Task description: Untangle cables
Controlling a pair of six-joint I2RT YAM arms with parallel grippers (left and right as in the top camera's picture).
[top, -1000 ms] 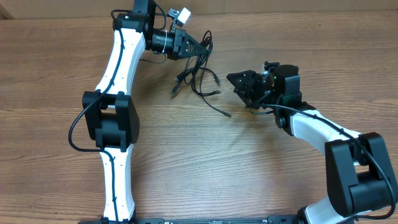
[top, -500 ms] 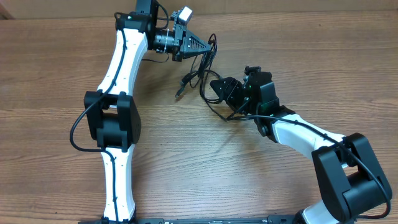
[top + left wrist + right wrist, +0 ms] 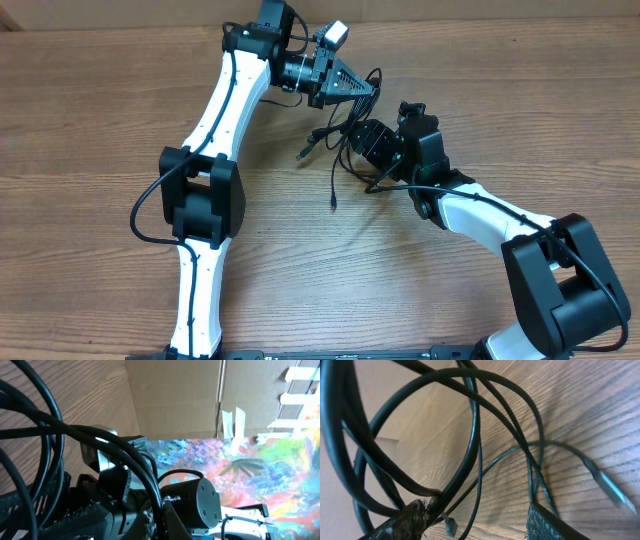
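Observation:
The cables [image 3: 338, 122] are thin black cords tangled between the two grippers at the table's back centre. My left gripper [image 3: 372, 90] is shut on several strands and holds the bundle up. In the left wrist view those strands are pinched in the gripper [image 3: 157, 512], while other loops of the cables [image 3: 45, 425] cross the left of the frame. My right gripper [image 3: 358, 142] sits right against the tangle from the right. Its fingers [image 3: 407, 520] stand open, and several cable loops [image 3: 475, 435] pass between and over them. Loose plug ends [image 3: 303, 155] [image 3: 332, 204] hang toward the table.
The wooden table [image 3: 420, 280] runs all round. The left arm [image 3: 205, 190] reaches up the left side and the right arm [image 3: 500, 215] comes in from the lower right. A cardboard wall [image 3: 175, 395] and a colourful painted sheet [image 3: 260, 465] show behind.
The left gripper has swung right with the cables in it. The right gripper has moved left into the tangle. One cable end now trails lower on the table.

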